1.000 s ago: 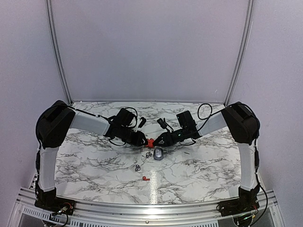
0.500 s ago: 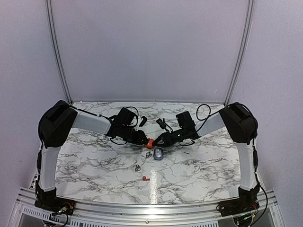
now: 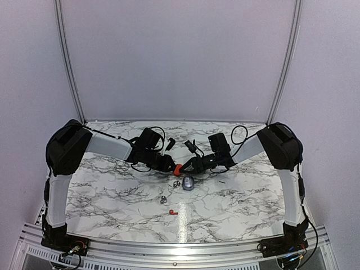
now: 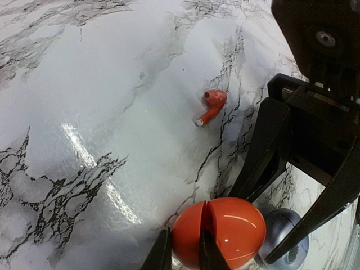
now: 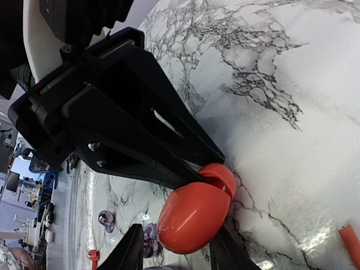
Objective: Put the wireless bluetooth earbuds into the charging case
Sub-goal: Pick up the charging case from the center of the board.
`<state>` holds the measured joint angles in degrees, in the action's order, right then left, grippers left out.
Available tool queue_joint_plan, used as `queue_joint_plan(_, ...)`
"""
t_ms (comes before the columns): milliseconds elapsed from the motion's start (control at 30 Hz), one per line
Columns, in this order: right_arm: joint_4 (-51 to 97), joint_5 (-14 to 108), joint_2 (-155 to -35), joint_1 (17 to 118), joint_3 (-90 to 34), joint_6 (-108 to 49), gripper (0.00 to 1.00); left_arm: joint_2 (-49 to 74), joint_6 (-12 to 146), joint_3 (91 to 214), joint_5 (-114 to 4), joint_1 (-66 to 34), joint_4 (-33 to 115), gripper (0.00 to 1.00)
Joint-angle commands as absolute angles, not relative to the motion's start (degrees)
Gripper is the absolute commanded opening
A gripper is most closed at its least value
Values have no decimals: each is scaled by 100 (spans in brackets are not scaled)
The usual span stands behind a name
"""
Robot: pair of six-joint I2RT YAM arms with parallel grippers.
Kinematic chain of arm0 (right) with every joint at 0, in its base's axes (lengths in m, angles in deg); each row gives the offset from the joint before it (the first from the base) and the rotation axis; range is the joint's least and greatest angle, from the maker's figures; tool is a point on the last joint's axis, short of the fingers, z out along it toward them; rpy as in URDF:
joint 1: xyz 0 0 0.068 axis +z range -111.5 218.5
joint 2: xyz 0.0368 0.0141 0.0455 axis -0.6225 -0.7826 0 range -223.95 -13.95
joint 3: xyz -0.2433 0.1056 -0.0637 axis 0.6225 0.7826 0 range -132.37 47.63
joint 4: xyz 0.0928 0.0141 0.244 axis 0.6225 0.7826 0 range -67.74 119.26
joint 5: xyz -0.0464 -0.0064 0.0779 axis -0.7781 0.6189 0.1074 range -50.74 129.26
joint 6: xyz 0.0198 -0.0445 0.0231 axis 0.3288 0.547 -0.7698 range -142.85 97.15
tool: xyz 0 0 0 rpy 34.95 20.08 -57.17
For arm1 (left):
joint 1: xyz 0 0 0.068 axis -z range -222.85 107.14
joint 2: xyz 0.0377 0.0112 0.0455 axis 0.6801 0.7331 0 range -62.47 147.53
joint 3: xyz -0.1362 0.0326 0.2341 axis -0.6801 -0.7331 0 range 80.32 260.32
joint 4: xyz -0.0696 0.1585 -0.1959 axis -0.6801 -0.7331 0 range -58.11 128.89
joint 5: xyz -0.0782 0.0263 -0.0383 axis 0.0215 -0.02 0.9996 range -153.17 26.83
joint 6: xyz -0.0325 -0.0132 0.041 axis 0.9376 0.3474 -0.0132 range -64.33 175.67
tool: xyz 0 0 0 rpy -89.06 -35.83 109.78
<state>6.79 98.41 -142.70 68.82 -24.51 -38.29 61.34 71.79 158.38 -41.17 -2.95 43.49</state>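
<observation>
Top view first: both arms are nose to nose over the middle of the tabletop (image 3: 101, 185), with the red case (image 3: 178, 168) caught between them. Compared with a second ago, the right arm has crept in a touch closer and the left hand (image 3: 172, 167) has gone from part-open to pinched tight. The red case has barely budged. The grey case (image 3: 188, 182) sits just below it with a grey bud (image 3: 176, 183) right beside it. A second grey bud (image 3: 163, 199) and the red bud (image 3: 172, 212) lie nearer the arm bases. All the buds are loose on the marble, so I'd say nothing's gone in yet. My guess is they're setting up to pry the lid.

Left wrist view: the left hand's fingertips (image 4: 162, 254) are squeezed onto one half of the red case (image 4: 225, 230), right by its seam. The frame cuts off the bottom, so no idea how deep that bite goes.

Right wrist view: the right hand (image 5: 180, 250) has its fingers apart either side of the red case, narrower than a second ago. There's a bit of gap on one side, so I wouldn't call it clamped. The lid looks cracked open at the top, but the inside is hidden. Can't tell if the case is touching the tabletop either. There's also a red sliver (image 5: 350, 237) chopped off at the right edge, too little of it to name.
</observation>
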Motion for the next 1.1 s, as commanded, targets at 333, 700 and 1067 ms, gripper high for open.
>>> queue_joint_plan(333,485,9977,-14798,6944,-2734,-4232,34,5972,7024,15637,-4098,-300,4579,16)
queue_joint_plan(700,620,9925,-14931,6941,-2871,-4219,35,5687,6990,15511,-4192,-269,4667,16)
queue_joint_plan(1067,731,9935,-14887,6948,-2905,-4158,38,5492,7019,15505,-4151,-269,4680,16)
